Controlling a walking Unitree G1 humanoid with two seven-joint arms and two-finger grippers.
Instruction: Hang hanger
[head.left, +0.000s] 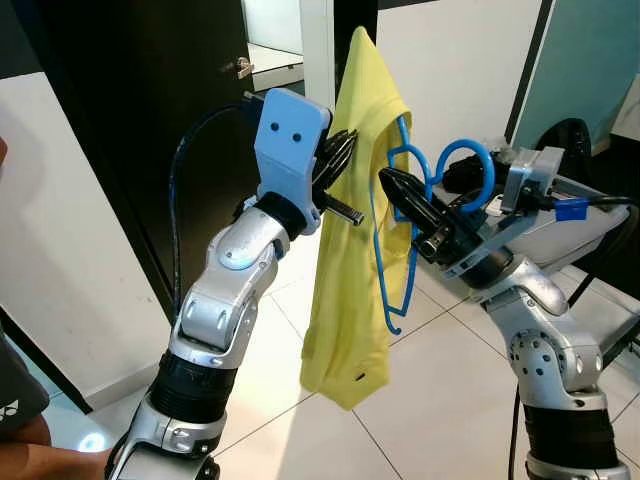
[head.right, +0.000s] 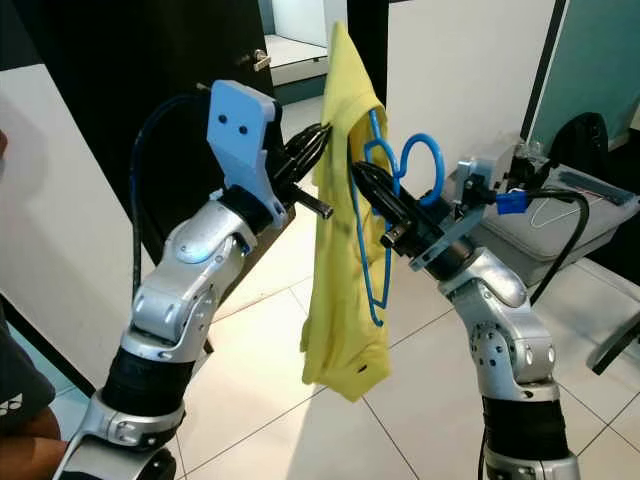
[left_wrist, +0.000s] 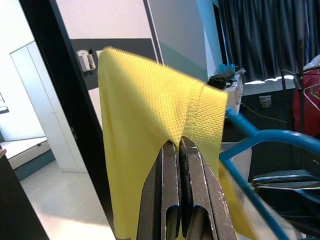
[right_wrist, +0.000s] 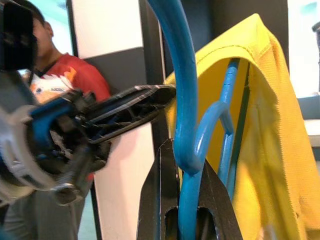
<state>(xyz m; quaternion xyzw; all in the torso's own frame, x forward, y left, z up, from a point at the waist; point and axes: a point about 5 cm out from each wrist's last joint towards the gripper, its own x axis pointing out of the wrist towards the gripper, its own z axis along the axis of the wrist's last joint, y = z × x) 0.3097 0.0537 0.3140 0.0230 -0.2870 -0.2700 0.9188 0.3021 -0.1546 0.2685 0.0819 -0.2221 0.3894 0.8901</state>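
Hanger (head.left: 385, 262), blue, is half hidden under a yellow shirt (head.left: 350, 300). Right gripper (head.left: 392, 185) clamps the hanger below its hook. Left gripper (head.left: 343, 148) pinches the shirt's shoulder fabric, fingertips buried in cloth.

A blue plastic hanger (head.left: 400, 235) hangs tilted at the frame's centre, hook (head.left: 463, 170) pointing right, a yellow shirt (head.left: 350, 260) draped over one arm and hanging down below it.
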